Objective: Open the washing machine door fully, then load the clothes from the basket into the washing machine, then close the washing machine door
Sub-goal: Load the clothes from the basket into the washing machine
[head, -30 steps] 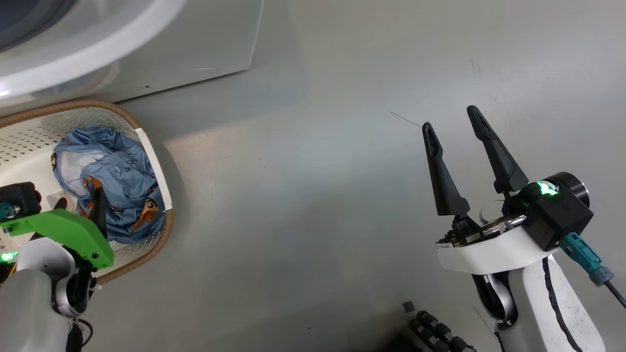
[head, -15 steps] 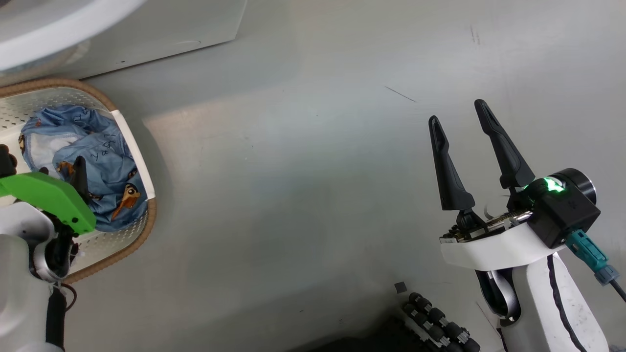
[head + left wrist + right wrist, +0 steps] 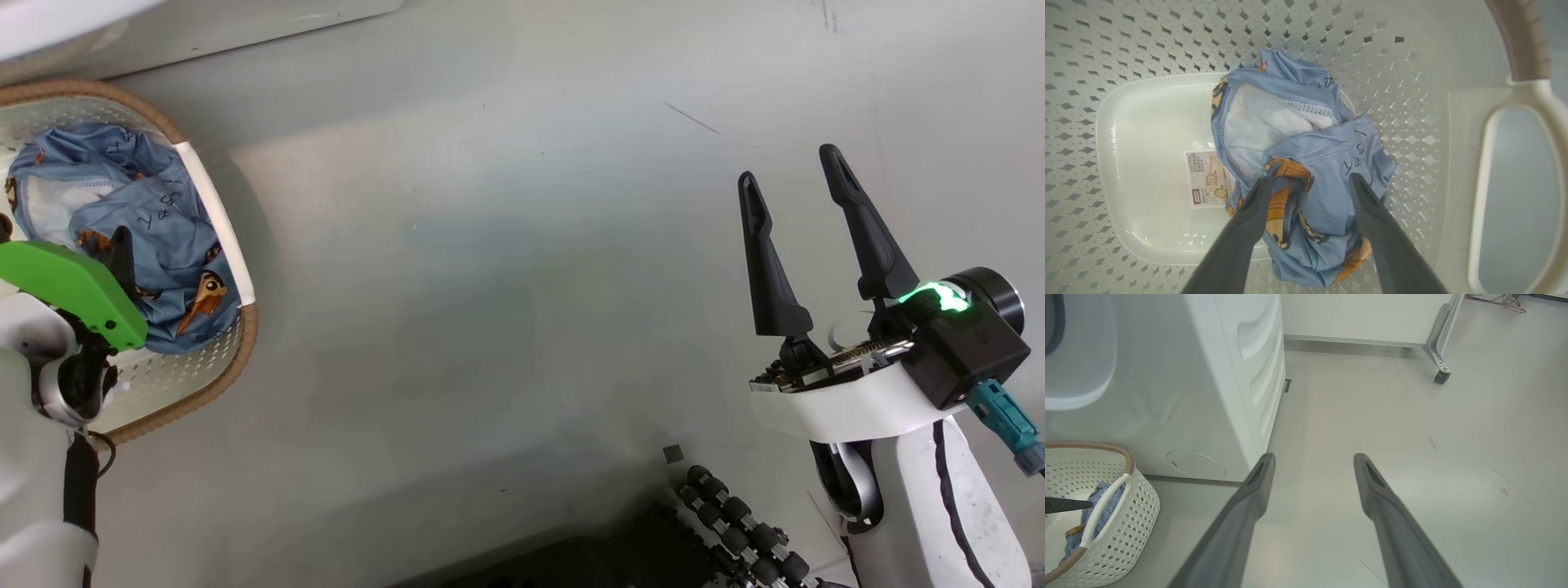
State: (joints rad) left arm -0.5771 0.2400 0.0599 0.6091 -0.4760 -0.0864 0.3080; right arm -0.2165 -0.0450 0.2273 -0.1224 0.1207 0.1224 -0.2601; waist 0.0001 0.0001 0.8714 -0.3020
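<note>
The cream perforated basket point(image 3: 214, 377) stands on the floor at the left, below the white washing machine point(image 3: 1216, 375). Blue clothes point(image 3: 1306, 134) with orange animals lie bunched inside it, next to the floor label point(image 3: 1206, 179). My left gripper point(image 3: 1310, 179) is open and points down into the basket, one fingertip on each side of the bundle's near part. In the head view its green-covered wrist point(image 3: 69, 286) hides part of the clothes point(image 3: 155, 220). My right gripper point(image 3: 788, 166) hangs open and holds nothing over bare floor far to the right.
A pale rounded edge point(image 3: 1073, 398) juts from the machine's front above the basket point(image 3: 1126, 522). A white unit on a caster point(image 3: 1441, 375) stands further back. My own dark base point(image 3: 735, 523) shows at the bottom. Grey floor lies between the basket and my right arm.
The head camera has swung, so the basket and machine slid up and left in the picture. My left gripper stays over the clothes. The right gripper kept its open pose.
</note>
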